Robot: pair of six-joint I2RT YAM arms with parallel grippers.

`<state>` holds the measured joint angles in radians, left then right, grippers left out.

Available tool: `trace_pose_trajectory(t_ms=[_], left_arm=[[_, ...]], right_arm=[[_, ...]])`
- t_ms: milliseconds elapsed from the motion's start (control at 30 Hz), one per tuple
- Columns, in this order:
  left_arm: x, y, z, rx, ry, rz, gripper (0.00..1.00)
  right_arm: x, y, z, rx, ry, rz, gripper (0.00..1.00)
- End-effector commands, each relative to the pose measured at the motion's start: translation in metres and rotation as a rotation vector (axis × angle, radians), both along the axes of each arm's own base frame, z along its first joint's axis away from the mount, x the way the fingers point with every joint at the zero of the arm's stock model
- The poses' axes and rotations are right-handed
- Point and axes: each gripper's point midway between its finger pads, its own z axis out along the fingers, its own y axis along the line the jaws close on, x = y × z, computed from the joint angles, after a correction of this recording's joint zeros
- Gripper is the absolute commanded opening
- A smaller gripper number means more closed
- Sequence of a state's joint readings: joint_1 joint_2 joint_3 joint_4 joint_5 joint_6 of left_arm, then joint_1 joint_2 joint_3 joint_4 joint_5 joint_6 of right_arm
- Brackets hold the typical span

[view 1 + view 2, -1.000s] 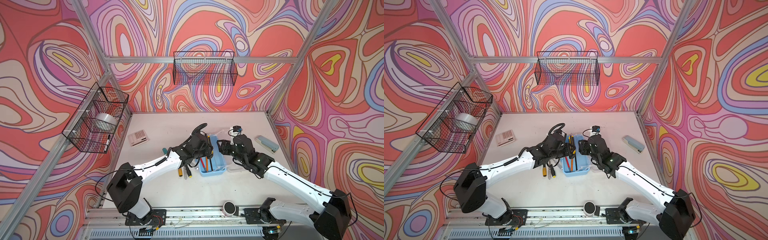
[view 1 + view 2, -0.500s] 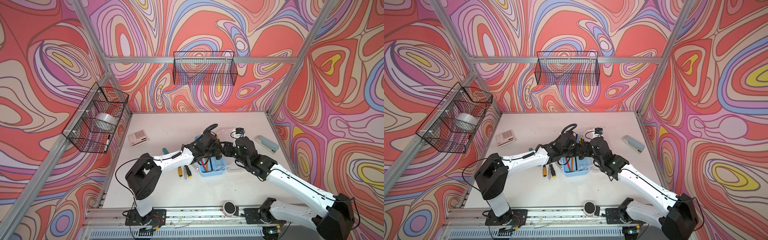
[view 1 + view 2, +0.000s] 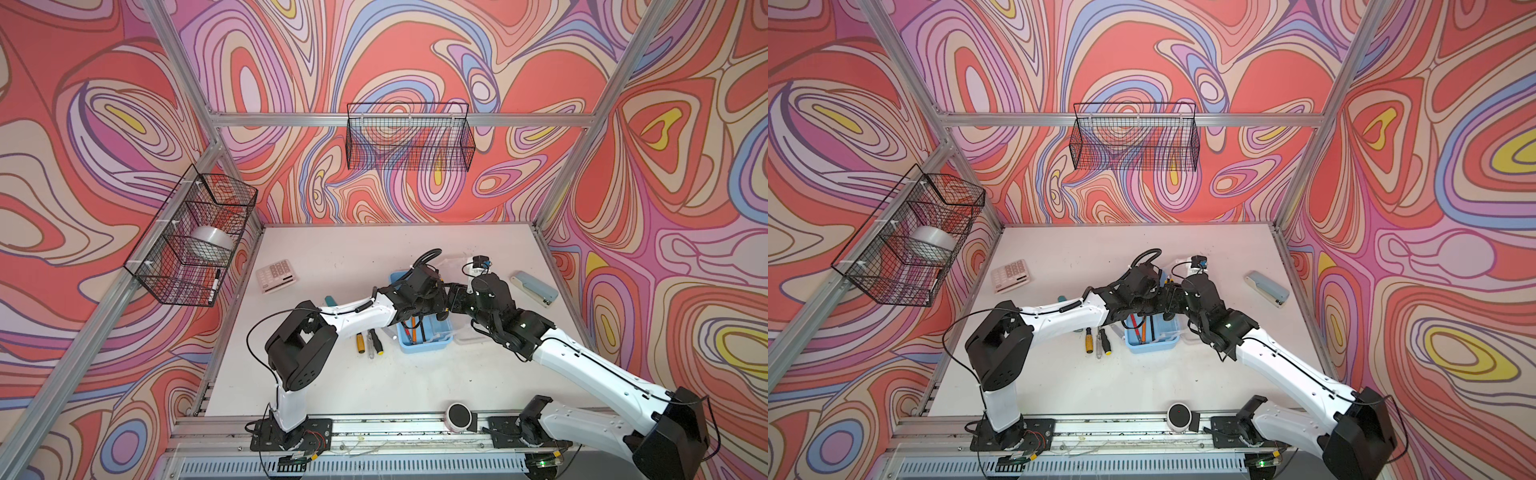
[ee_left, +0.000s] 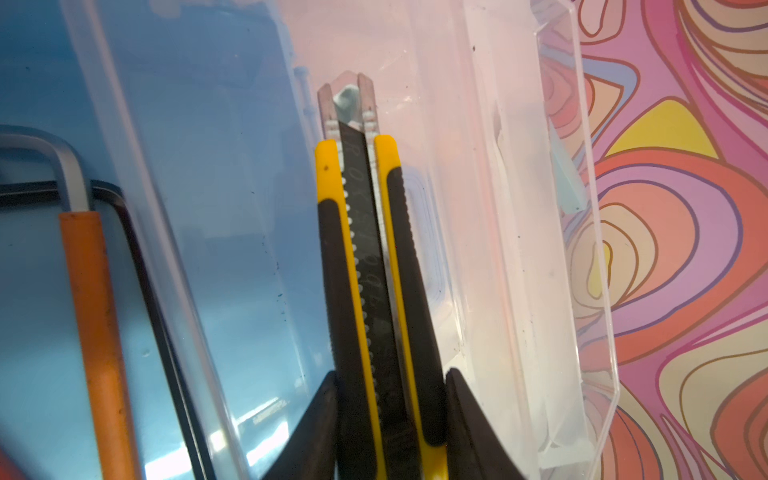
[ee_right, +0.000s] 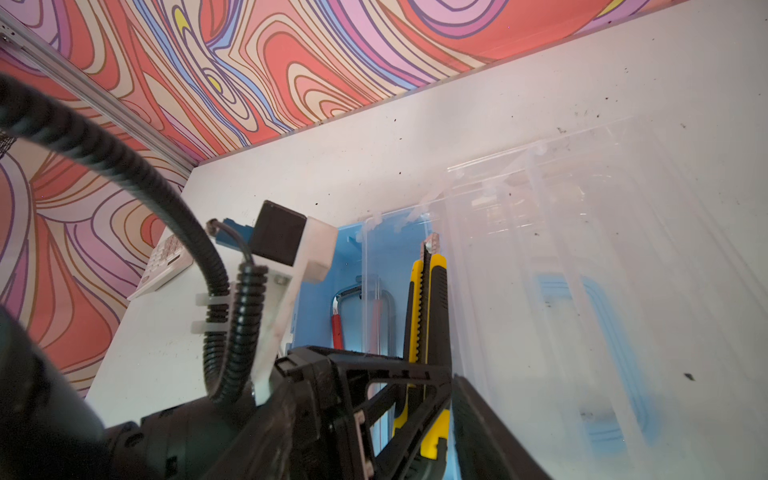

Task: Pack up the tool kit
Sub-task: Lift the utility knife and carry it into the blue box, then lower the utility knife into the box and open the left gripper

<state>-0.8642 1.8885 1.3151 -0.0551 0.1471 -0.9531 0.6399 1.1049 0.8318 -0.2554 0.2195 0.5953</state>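
Cutter: one, yellow-black, clamped in left gripper over open case. Hex keys inside case: three, one red-sleeved, one orange-sleeved, one black. Right gripper: part open.

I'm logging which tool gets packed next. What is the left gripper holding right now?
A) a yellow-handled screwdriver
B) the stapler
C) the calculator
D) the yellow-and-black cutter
D: in the left wrist view the left gripper has its fingers closed against both sides of the yellow-and-black cutter.
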Motion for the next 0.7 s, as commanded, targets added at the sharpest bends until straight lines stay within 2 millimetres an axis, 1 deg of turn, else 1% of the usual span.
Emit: trace_pose_trajectory(t_ms=[0,67,300,667], left_arm=[[0.0022,-0.0148,0.0121,-0.059,-0.005,-0.020,0.34],[0.0016,-0.0160,0.0126,-0.063,-0.006,-0.025,0.37],[0.0001,-0.0172,0.0131,-0.076,-0.004,-0.033,0.41],[-0.0008,-0.0175,0.0143,-0.074,-0.011,-0.043,0.44]], right_arm=[[0.0002,-0.0003,-0.0064,-0.021,0.017,0.008,0.62],[0.0003,0.0008,-0.0084,-0.025,0.023,0.014,0.62],[0.0019,0.0018,-0.0098,-0.031,0.027,0.017,0.62],[0.0033,0.0052,-0.0113,-0.033,0.036,0.028,0.62]])
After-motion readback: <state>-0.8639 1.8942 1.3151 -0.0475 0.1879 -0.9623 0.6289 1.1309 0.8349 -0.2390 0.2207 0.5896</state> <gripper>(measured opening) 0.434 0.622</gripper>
